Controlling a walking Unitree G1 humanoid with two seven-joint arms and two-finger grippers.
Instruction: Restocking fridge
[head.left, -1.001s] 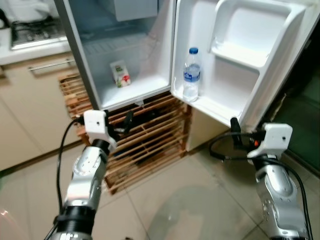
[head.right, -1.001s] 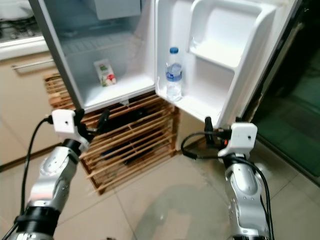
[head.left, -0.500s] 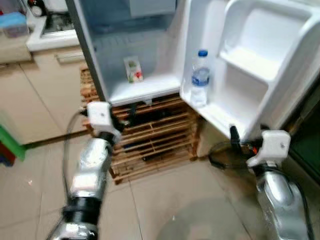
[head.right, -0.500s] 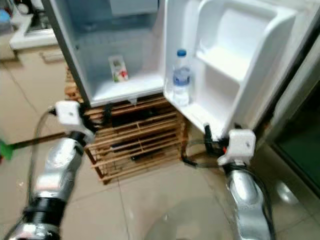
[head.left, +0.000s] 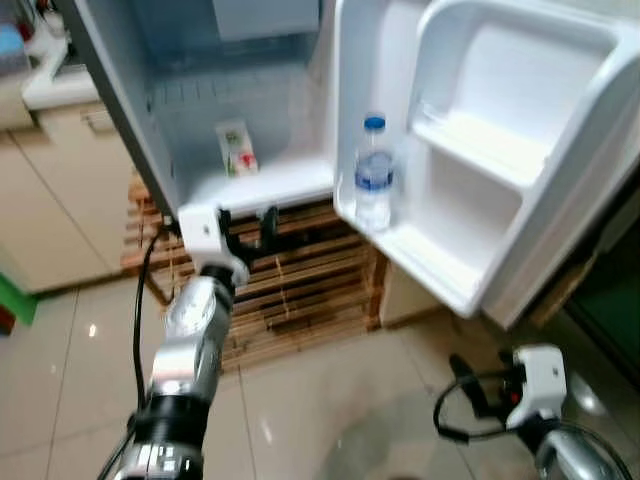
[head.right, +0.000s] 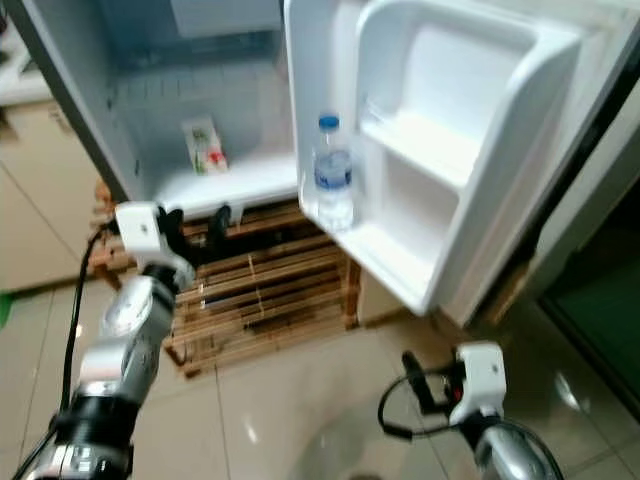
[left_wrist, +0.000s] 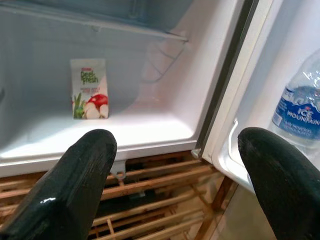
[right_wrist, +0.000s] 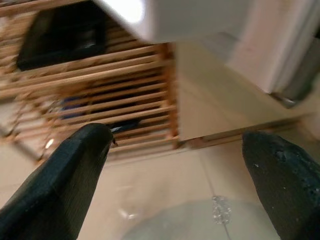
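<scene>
Water bottle: clear ribbed plastic, blue cap, blue label, standing upright in the bottom bin of the open fridge door, long axis vertical, cap up. The door liner is smooth white moulded plastic with rounded shelf pockets.

Small carton: flat rectangular pack, white with green and red print, upright on the fridge floor near the back wall, printed face toward me. The fridge interior is smooth pale plastic and its outer edge is grey metal.

Under the fridge is a slatted wooden rack of light horizontal bars with dark items behind the slats. The floor is glossy beige tile.

My left tool: fingers spread wide and released, holding nothing, touching nothing. It is raised just in front of the fridge's lower lip, above the rack and pointing into the compartment; in the left wrist view the carton sits just beyond the tip of the left finger and the bottle beside the other one.

My right tool: also spread apart and empty, low over the tiles, well below the door and pointing toward the rack's end.
</scene>
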